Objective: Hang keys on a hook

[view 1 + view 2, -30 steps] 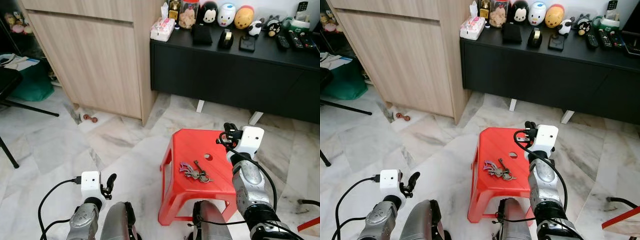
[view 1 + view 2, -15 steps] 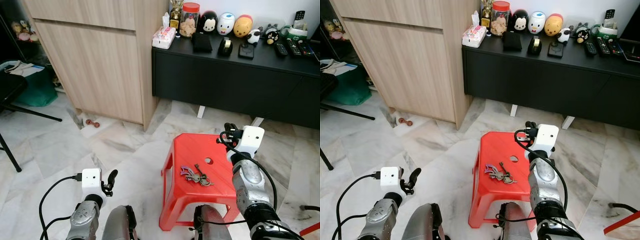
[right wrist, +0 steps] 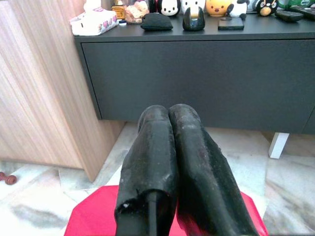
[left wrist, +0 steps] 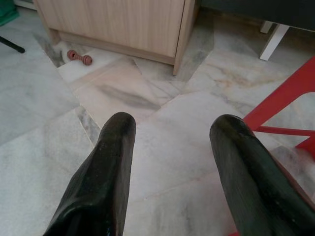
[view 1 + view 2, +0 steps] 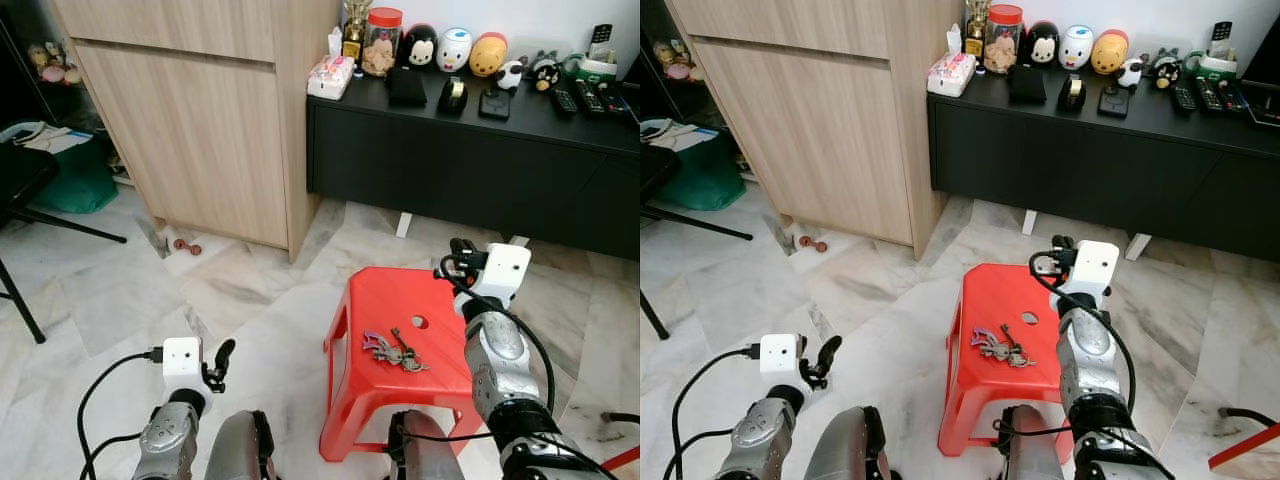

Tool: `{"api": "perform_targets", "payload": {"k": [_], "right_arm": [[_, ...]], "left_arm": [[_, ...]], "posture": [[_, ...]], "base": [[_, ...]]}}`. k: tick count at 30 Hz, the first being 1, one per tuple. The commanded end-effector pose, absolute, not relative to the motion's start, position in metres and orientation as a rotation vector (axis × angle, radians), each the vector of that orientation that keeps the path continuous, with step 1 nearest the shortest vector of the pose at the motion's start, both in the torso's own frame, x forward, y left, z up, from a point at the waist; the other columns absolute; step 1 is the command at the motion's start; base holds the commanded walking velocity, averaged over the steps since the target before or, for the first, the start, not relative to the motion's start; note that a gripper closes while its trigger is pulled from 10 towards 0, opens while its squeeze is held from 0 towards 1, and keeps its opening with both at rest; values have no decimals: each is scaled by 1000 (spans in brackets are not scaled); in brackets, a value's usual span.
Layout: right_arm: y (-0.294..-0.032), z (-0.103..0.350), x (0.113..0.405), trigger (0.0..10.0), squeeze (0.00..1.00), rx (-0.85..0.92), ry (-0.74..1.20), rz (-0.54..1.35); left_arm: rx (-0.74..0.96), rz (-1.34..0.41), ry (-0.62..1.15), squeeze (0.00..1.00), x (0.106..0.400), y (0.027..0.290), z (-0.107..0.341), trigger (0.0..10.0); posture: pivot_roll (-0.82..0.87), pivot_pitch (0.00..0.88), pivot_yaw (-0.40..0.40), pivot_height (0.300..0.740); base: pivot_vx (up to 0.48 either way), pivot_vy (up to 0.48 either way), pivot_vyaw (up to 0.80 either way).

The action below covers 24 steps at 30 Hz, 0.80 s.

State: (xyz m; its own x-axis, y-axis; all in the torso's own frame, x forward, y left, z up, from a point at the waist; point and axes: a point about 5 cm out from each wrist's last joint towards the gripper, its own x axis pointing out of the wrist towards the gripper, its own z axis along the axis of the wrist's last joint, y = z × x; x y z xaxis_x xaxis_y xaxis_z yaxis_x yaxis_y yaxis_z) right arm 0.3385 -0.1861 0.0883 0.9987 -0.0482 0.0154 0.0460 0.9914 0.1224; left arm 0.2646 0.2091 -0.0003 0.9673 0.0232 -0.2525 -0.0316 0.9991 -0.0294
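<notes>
— Red plastic is what the keys (image 5: 393, 349) are lying on: they are sitting loose near the middle of the stool (image 5: 372, 300), just beside its small round hole, and nothing is holding them.

— And the right gripper (image 3: 170, 147)?

— It is hanging above the stool's far edge with its fingers pressed together, gripping nothing. The left gripper (image 4: 170, 162) is hovering low over the marble floor (image 4: 162, 105), fingers spread wide.

— So what is worrying you?

— I am thinking closed fingers coming down could shove the bunch across that slick top and off the edge. The keys are also lying flat and splayed, so a pinch may be catching one key while the rest swing.

— And the hook?

— I am not making one out.
</notes>
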Motion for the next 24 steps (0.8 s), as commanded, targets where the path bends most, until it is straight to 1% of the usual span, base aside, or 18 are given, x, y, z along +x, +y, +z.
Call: {"api": "perform_targets", "payload": {"k": [1, 24], "right_arm": [[-189, 88, 339, 10000, 0, 119, -8, -55], [-189, 86, 339, 10000, 0, 114, 15, -59]], "left_arm": [[-43, 37, 259, 0, 262, 210, -3, 10000], [-47, 23, 243, 0, 263, 207, -1, 10000]], "posture": [[6, 55, -18, 591], [4, 60, -13, 591]], "base": [[-244, 0, 0], [-248, 0, 0]]}}
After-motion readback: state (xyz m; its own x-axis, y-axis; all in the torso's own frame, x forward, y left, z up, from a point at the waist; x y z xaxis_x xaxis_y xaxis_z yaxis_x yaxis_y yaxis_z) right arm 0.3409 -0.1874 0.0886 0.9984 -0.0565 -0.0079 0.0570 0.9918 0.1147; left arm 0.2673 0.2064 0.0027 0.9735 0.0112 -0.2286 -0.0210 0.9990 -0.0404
